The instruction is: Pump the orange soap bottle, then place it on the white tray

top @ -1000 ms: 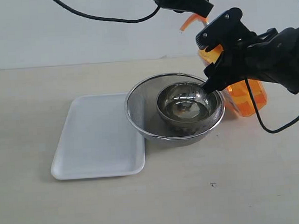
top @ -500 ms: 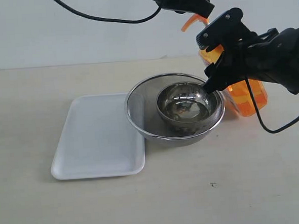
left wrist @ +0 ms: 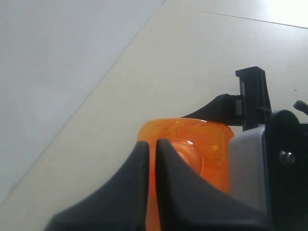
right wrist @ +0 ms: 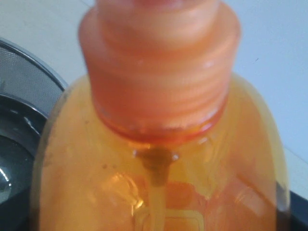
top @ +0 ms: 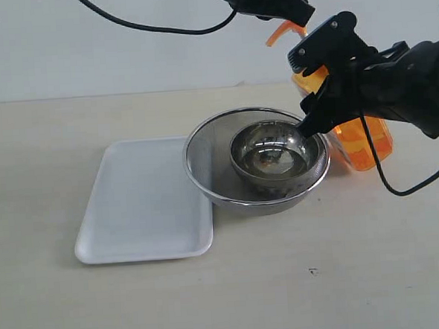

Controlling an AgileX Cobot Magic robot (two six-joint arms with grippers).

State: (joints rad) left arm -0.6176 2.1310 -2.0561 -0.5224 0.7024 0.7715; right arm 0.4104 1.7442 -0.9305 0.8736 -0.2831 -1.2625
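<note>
While our right gripper (top: 317,80) clamps the orange soap bottle (top: 361,144), tilted beside the strainer (top: 211,146), our left gripper (left wrist: 153,148) sits pinched together atop its pump; the white tray (top: 143,203) lies beyond

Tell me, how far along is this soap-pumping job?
Done: nothing certain; whether soap has come out I cannot tell. In hand: the right gripper clasps the soap bottle, which is tilted on the table beside the strainer, and the shut left gripper is at its pump head. Left: moving the bottle onto the bare tray.
</note>
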